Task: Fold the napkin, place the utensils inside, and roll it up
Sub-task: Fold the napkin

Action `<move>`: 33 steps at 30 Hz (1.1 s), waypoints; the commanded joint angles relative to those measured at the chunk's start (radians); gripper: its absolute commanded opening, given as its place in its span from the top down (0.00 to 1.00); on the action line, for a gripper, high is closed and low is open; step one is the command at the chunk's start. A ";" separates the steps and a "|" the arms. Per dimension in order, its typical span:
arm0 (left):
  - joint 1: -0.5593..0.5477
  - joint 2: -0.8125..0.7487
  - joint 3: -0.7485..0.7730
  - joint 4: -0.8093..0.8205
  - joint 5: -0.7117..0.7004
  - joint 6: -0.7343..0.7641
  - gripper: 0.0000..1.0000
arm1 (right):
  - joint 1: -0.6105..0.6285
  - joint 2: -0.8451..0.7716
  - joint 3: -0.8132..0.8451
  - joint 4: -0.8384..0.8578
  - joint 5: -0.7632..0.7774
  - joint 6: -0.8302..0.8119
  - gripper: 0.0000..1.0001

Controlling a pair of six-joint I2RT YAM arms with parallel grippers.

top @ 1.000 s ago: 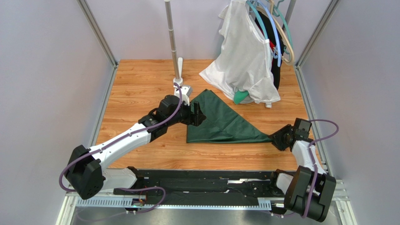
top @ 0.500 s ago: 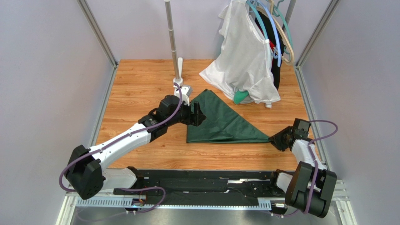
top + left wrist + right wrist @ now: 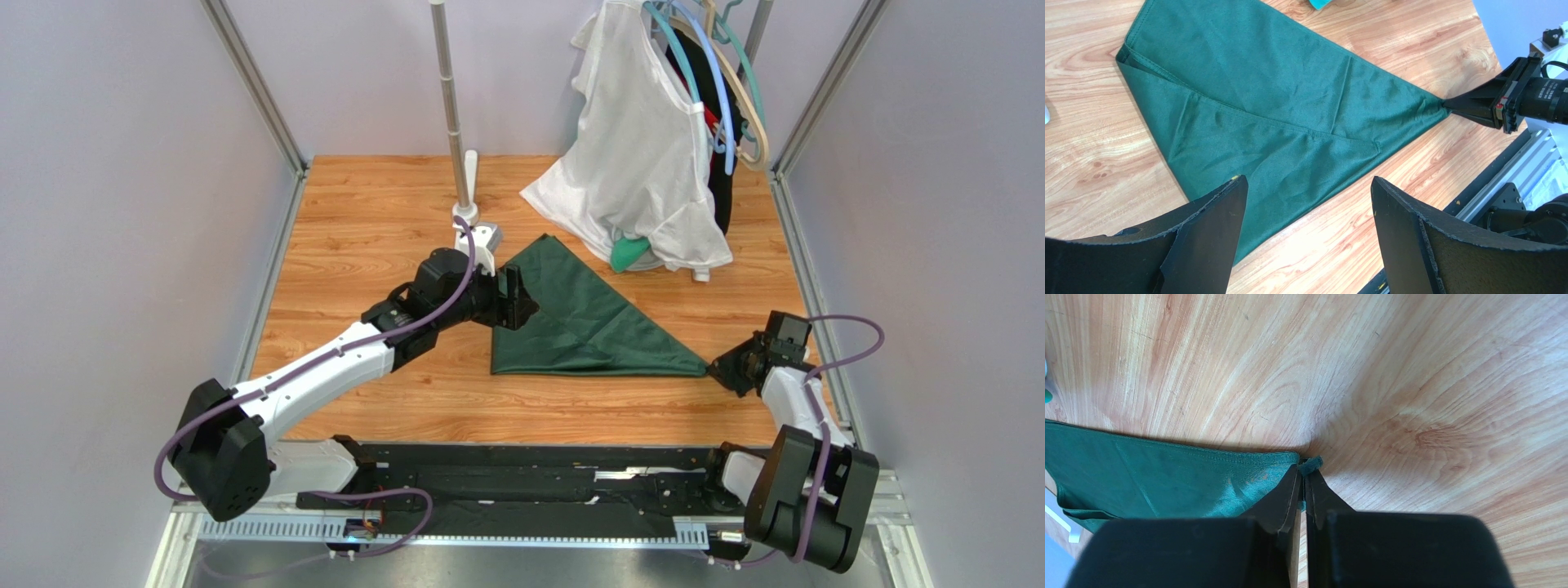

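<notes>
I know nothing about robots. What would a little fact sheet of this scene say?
Cloth: dark green cloth napkin, folded into a triangle, flat on the wooden table
Right arm: right claw shut on the napkin's right corner tip
Left arm: left claw open over the napkin's left edge, holding nothing
Cutlery: none in view
Background: white garment on hangers at the far edge
</notes>
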 commanded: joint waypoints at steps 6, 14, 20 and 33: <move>0.047 -0.012 -0.012 0.025 0.089 -0.066 0.17 | 0.009 -0.158 -0.007 0.051 -0.014 -0.038 1.00; 0.209 -0.073 0.062 -0.223 0.209 -0.085 0.17 | 0.133 -0.238 0.067 0.031 0.041 -0.080 1.00; 0.327 -0.139 0.157 -0.436 0.294 0.036 0.17 | 0.318 -0.211 0.142 0.067 0.124 -0.078 1.00; 0.367 -0.126 0.232 -0.538 0.163 0.248 0.17 | 0.659 -0.063 0.260 0.177 0.219 -0.032 1.00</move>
